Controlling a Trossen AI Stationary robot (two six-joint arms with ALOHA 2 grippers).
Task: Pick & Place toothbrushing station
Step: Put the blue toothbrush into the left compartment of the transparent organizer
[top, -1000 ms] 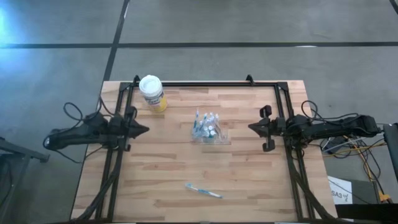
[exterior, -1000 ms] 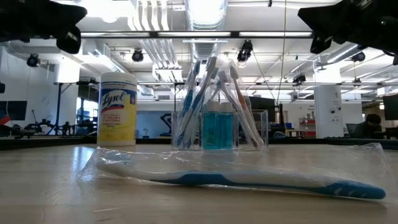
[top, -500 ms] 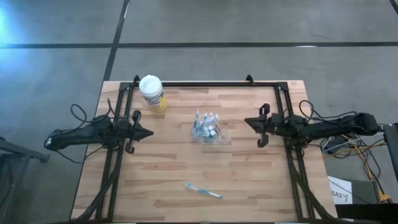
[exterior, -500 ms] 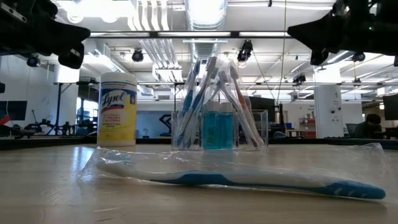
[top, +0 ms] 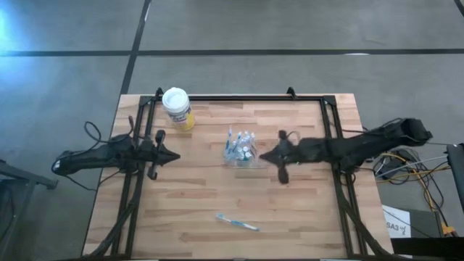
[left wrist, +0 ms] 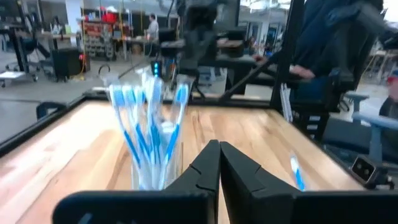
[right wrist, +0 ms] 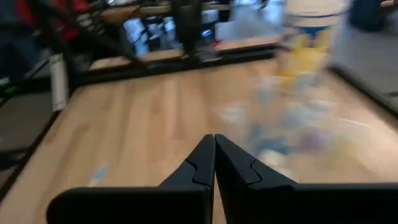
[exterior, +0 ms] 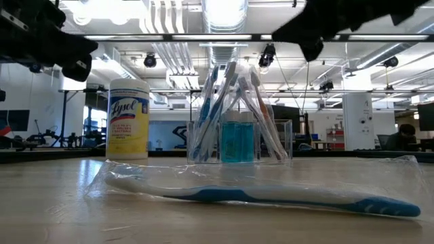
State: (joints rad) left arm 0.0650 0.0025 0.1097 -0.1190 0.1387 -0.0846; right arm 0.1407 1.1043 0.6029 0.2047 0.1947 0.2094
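centre: toothbrush holder | back-left: canister | front: wrapped toothbrush | elsewhere: surface bare

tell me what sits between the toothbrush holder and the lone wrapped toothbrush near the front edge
Nothing: in the high view only bare wood separates the toothbrush holder from the wrapped toothbrush.

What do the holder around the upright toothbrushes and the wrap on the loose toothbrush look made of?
The boxy clear toothbrush holder looks like rigid glossy plastic or acrylic: straight see-through walls with bright edges. The crinkled clear wrapper around the blue-and-white loose toothbrush looks like thin plastic film, wrinkled and shiny.
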